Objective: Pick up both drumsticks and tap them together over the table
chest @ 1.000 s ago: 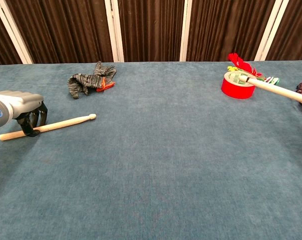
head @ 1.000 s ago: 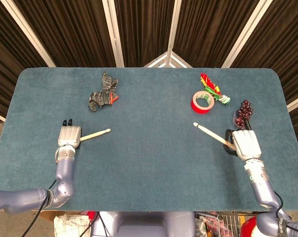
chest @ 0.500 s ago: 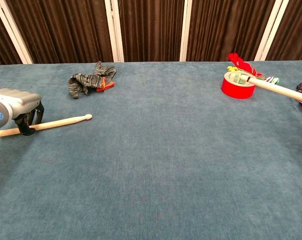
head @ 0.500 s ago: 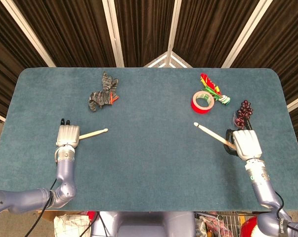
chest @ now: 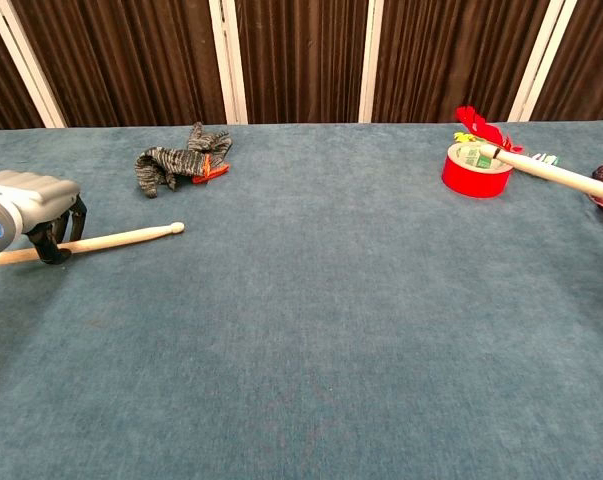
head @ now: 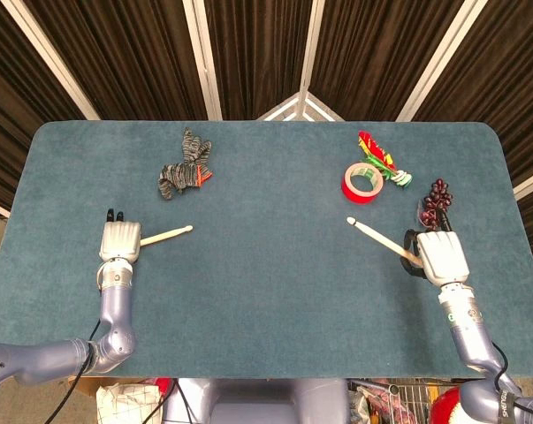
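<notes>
two drumsticks on record, both pale unfinished wood, slender, each tapering to a small rounded tip. left drumstick (chest: 91,240) is gripped near its butt end by the left hand (head: 121,240), fingers curled under the shaft; the tip points toward the middle of the surface (head: 266,256), and in the chest view the shaft slopes slightly upward toward the tip, which rests on the cloth. right drumstick (head: 379,239) is held by the right hand (head: 442,256) at the butt end, tip directed inward and toward the far side; in the chest view it crosses in front of the red tape roll (chest: 475,168), above the surface. the sticks are well apart, one at each side. a grey striped glove (head: 183,169) lies on the far left part of the blue surface. near the tape roll lies a red, yellow and green item (head: 378,156), identity cannot be told. a dark red cluster (head: 437,200) sits just beyond the right hand.
</notes>
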Controlling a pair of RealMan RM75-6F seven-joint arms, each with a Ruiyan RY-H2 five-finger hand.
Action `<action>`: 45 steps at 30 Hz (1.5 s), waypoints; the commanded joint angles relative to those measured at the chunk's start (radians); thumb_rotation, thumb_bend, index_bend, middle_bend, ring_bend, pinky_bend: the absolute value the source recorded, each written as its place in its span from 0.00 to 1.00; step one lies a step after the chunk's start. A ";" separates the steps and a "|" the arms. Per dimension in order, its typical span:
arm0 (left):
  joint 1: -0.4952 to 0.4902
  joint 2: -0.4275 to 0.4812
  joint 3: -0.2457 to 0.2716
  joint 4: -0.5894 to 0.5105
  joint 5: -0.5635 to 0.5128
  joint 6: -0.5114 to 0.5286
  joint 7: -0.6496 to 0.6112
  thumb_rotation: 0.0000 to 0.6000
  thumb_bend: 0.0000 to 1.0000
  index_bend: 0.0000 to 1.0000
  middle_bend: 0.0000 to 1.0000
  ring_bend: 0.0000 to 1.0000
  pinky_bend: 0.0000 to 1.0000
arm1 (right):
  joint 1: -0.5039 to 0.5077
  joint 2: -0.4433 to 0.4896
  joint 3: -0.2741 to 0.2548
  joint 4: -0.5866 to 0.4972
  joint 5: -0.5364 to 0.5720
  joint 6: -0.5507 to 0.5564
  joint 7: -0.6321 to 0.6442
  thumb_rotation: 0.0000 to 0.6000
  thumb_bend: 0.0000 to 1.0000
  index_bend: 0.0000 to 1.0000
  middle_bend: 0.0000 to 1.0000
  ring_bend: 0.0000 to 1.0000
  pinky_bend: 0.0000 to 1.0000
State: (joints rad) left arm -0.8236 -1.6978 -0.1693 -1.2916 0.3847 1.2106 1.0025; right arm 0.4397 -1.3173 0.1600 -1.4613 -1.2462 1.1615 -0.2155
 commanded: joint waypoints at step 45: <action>0.121 0.127 -0.041 -0.237 0.654 0.104 -0.514 1.00 0.63 0.65 0.63 0.13 0.00 | 0.095 0.037 0.135 -0.157 0.153 -0.069 -0.027 1.00 0.48 0.85 0.70 0.56 0.04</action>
State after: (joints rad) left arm -0.7068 -1.5604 -0.2084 -1.5331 1.0157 1.3098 0.5137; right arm 0.5218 -1.2791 0.2827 -1.6015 -1.1109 1.1022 -0.2311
